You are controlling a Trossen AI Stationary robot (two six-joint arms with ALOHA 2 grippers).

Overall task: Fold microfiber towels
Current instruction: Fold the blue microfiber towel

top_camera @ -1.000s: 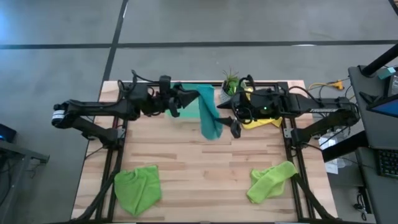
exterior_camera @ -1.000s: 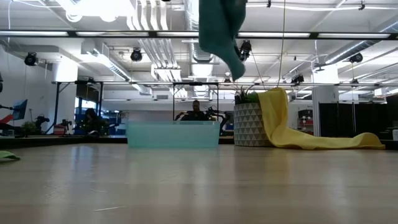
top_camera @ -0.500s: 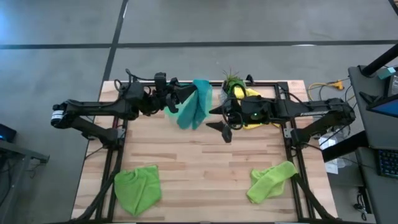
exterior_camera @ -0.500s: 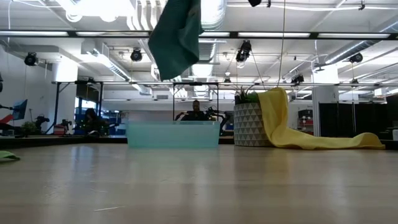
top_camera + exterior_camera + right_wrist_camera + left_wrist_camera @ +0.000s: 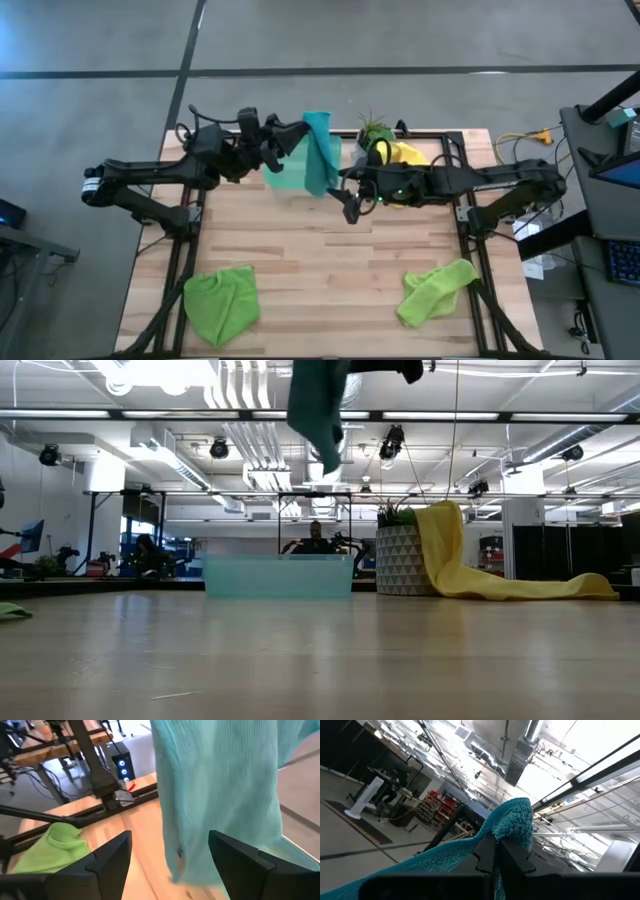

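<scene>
Teal-blue towel (image 5: 316,155) hung in the air above the far edge of the counter (image 5: 330,270), pinched at its top corner by the left claw (image 5: 297,135), whose fingers (image 5: 512,857) were clenched tight on the cloth. From the level view the towel (image 5: 318,400) dangled well clear of the counter, above the translucent green tray (image 5: 278,576). The right claw (image 5: 347,205) stood just beside the hanging cloth with its fingers (image 5: 105,857) spread wide and holding nothing; the towel (image 5: 220,800) hung in front of them. A yellow towel (image 5: 470,565) was draped over the patterned plant pot (image 5: 398,560) and trailed onto the counter. Two lime green towels lay crumpled near the counter's front edge, one at the left (image 5: 221,303) and one at the right (image 5: 436,289).
</scene>
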